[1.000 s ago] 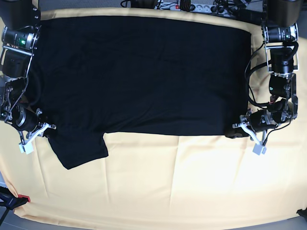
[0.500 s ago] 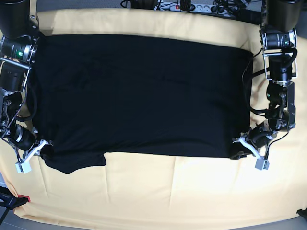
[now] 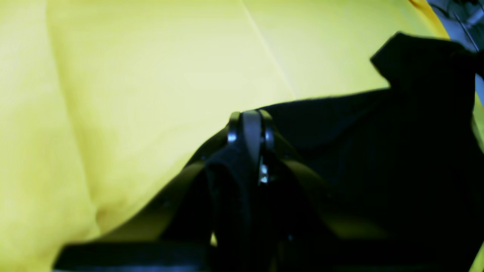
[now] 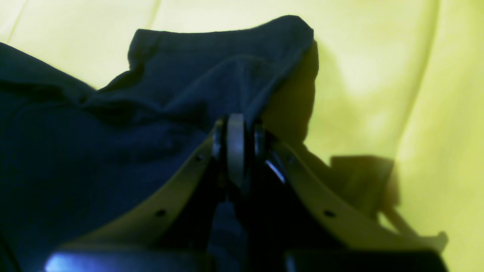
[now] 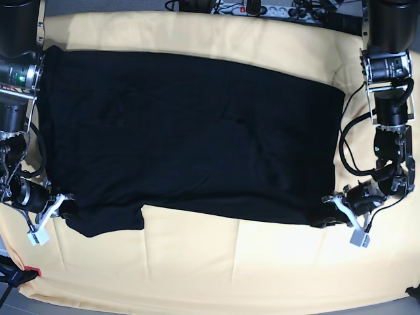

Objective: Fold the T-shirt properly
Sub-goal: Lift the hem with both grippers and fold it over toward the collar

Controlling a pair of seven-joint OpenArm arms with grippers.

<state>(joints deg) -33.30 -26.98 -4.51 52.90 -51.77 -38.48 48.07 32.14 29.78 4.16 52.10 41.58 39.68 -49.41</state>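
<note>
The black T-shirt [image 5: 190,131] lies with its back part on the pale yellow cloth [image 5: 230,269], plain side up, its front edge held up by both grippers. One sleeve [image 5: 105,220] sticks out at the front left. My left gripper [image 5: 331,211] is shut on the shirt's front right corner. In the left wrist view the gripper [image 3: 247,126] pinches black fabric [image 3: 378,151] well above the cloth. My right gripper [image 5: 58,209] is shut on the shirt's edge beside the sleeve. In the right wrist view the gripper [image 4: 235,130] holds bunched dark fabric [image 4: 113,151]. The printed side is hidden.
The yellow cloth covers the whole table, with a wide bare band in front of the shirt. A power strip and cables [image 5: 262,8] lie along the back edge. A small red item [image 5: 33,271] sits at the front left corner.
Both grippers have moved toward the front edge, pulling the shirt with them. The shirt's near edge and far edge are now closer to the front, and the sleeve has bunched shorter.
</note>
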